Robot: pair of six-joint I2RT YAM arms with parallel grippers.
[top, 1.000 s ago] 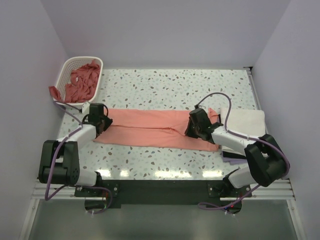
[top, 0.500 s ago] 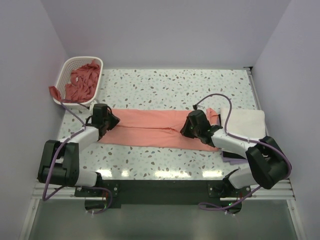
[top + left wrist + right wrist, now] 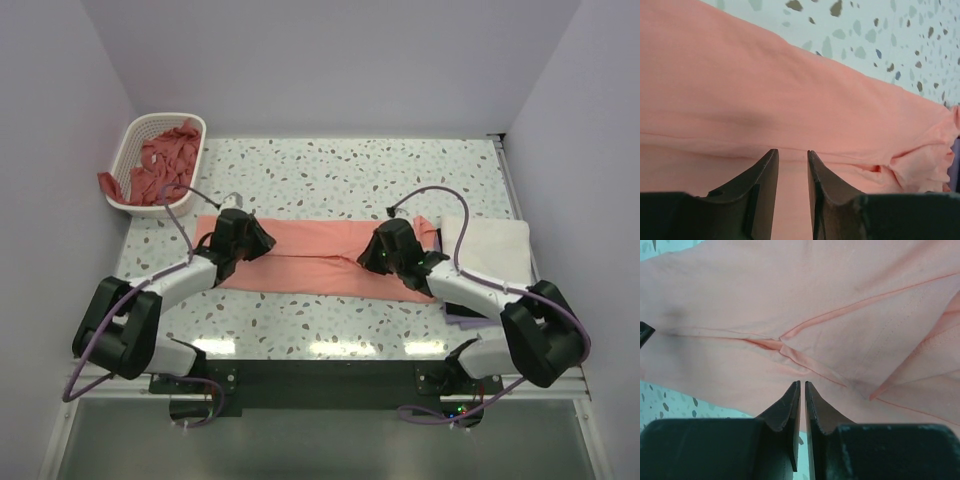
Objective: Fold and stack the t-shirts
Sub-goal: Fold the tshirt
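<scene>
left gripper (image 3: 792, 152), jaws narrowly parted, hold on cloth unclear; right gripper (image 3: 802, 384), jaws pressed almost together. both sit low over the salmon t-shirt (image 3: 310, 255), a long band across the worktop (image 3: 350, 170). the fold likely needs level ends and matched edges.

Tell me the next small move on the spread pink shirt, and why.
Probably carry the left gripper rightward over the salmon t-shirt toward the right gripper: the shirt lies as a long strip, not yet folded end to end, with a gripper low over each half.
</scene>
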